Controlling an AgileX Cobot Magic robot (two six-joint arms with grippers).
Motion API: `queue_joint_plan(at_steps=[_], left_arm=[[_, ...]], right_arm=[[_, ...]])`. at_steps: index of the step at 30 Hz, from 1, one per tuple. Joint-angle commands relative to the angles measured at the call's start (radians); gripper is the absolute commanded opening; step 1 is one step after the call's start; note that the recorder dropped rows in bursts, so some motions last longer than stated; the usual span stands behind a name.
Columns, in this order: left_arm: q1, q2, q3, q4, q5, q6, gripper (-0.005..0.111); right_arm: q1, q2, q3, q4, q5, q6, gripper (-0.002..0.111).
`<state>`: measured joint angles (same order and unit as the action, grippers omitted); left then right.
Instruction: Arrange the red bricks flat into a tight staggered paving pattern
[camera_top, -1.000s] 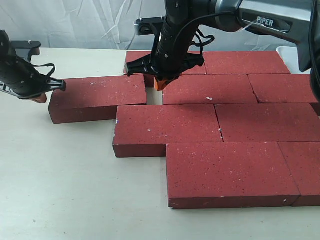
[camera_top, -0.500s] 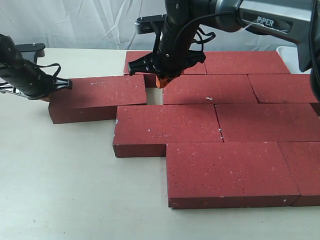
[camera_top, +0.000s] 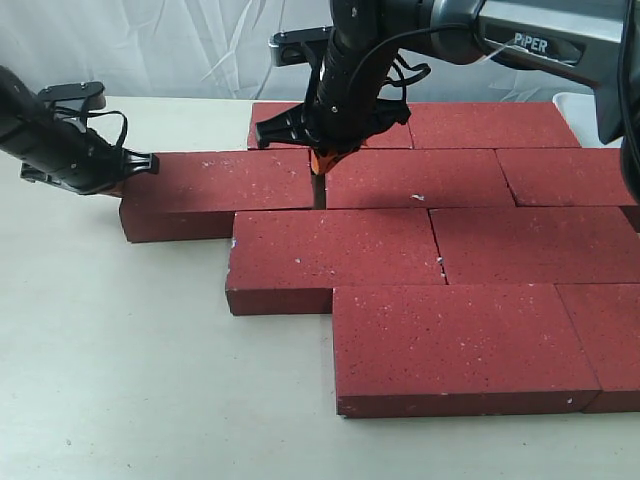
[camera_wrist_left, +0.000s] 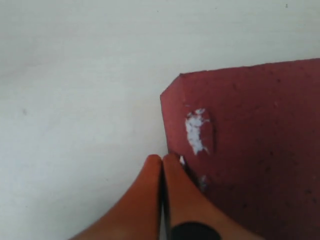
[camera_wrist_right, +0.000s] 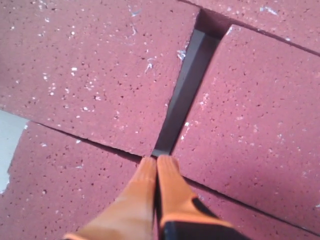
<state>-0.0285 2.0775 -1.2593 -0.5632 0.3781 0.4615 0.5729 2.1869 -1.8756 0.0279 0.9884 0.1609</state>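
Left gripper (camera_wrist_left: 161, 160), shut tight and empty, touches the outer end of the flat dark-red gritty brick (camera_top: 220, 178) at the paving's left edge, while the right gripper (camera_wrist_right: 156, 161), shut and empty too, sits at the thin gap (camera_wrist_right: 185, 95) beside it, with its tips clear above the bricks.

The bricks (camera_top: 430, 250) lie flat on the worktop (camera_top: 130, 380) in four staggered rows, spreading from the middle toward 3 o'clock. In the second row from 12 o'clock, the end brick (camera_top: 215, 185) at 9 o'clock sits a thin gap apart from its neighbour (camera_top: 420, 178). The left jaws sit against that brick's 9 o'clock end. The right jaws are at the gap.
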Motion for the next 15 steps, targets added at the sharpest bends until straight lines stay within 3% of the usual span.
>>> queue_joint_plan(at_steps=[1,8,15], left_arm=[[-0.005,0.003,-0.007,-0.116,-0.016,0.107,0.000],[-0.005,0.036,-0.007,-0.271,0.009,0.255,0.000],[-0.005,0.039,-0.007,-0.327,0.018,0.309,0.000]], right_arm=[[-0.007,-0.012,-0.005,-0.008,-0.005,0.001,-0.001],[-0.007,-0.012,-0.005,-0.008,-0.009,0.001,-0.001],[-0.007,-0.012,-0.005,-0.008,-0.011,0.001,-0.001]])
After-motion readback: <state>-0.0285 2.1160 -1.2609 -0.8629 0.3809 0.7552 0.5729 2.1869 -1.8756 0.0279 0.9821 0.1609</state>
